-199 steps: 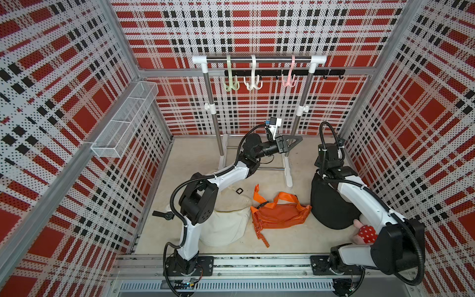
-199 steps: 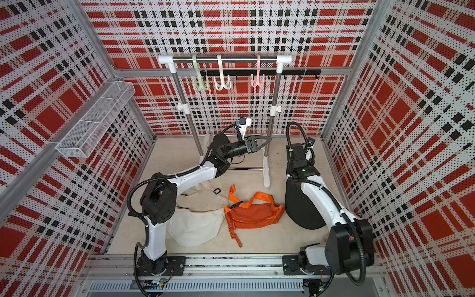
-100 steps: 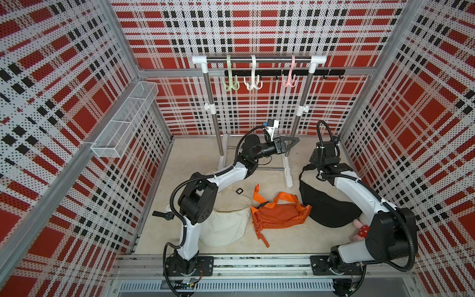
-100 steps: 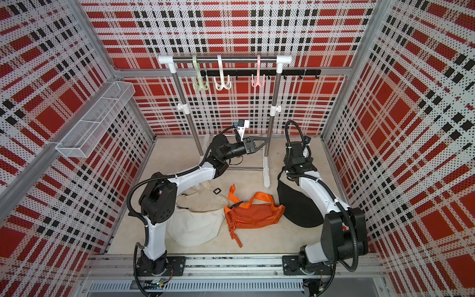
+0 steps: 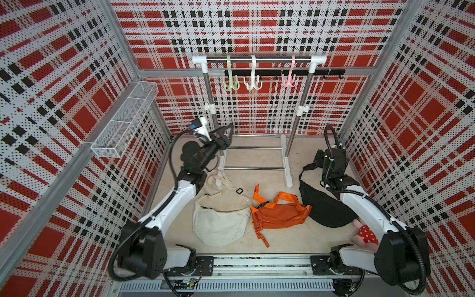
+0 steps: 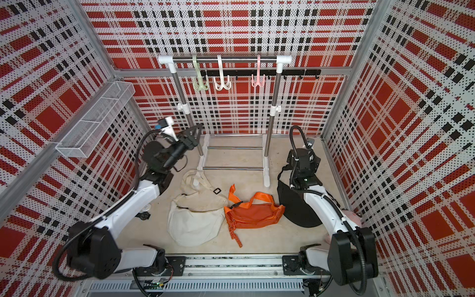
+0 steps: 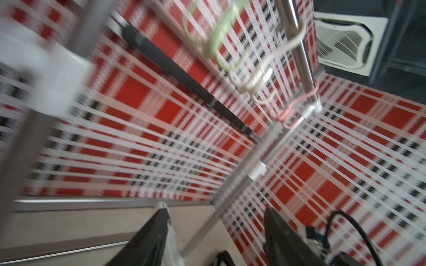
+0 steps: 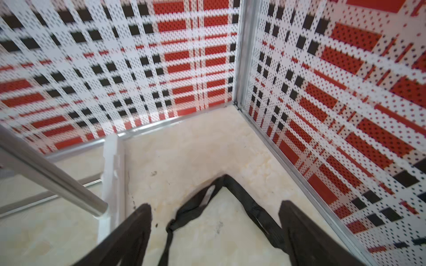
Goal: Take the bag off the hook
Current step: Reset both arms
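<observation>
Evenly bright top views; left wrist view motion-blurred, seemingly.

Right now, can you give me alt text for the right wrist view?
The right gripper is open, with the black bag strap lying slack on the beige floor between its jaws. Beyond are the rack's white foot, a steel pole and plaid corner walls.

black bag (image 5: 321, 204), orange bag (image 5: 279, 215), cream bag (image 5: 218, 223), red plaid walls (image 5: 257, 25).

White-shelled links, black joints: we see the left arm (image 5: 172, 203) and right arm (image 5: 367, 213) trailing ribbed black cables (image 5: 421, 257).
</observation>
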Available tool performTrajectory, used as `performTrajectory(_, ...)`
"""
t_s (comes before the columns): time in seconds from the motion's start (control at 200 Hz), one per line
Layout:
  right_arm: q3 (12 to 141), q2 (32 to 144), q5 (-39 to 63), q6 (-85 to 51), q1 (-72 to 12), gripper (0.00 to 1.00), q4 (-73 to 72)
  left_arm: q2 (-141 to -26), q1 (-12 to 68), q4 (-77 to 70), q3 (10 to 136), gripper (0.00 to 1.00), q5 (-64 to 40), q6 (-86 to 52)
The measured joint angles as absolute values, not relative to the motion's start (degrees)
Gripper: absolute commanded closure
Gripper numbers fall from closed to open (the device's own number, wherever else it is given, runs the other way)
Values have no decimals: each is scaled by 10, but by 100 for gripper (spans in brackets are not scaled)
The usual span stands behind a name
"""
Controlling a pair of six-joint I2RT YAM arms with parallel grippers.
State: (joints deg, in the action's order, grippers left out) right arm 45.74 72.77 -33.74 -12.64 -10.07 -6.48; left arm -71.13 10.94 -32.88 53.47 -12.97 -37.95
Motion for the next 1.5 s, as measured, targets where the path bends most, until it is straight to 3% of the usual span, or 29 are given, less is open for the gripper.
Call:
performTrajectory(0.17, 346, 762, -333, -49, -80, 9, -210, -598, 6, -318, 387, 15, 26, -286)
performTrajectory(0.436, 246, 803, -252, 0, -55, 10, -400, -574, -18, -388, 174, 13, 176, -156)
performTrajectory(0.536, 261, 798, -242, 6, -49, 10, -385, -583, -30, -433, 128, 13, 203, -143)
performTrajectory(0.651, 263, 774, -227, 6, -45, 9, -378, -622, -34, -503, 91, 13, 213, -138)
performTrajectory(0.852, 154, 770, -136, 3, -32, 9, -472, -737, -36, -694, 18, 12, 172, -114)
performTrajectory(1.057, 118, 850, -31, -50, 29, 7, -638, -858, -42, -861, 8, 10, 90, -79)
performTrajectory(1.097, 115, 878, -23, -58, 29, 6, -673, -876, -42, -874, 8, 0, 83, -74)
performTrajectory(1.142, 111, 898, -23, -65, 29, 0, -688, -899, -42, -880, 10, 2, 78, -74)
performTrajectory(1.503, 152, 899, -48, -68, 6, 0, -677, -906, -8, -843, 108, 2, 126, -57)
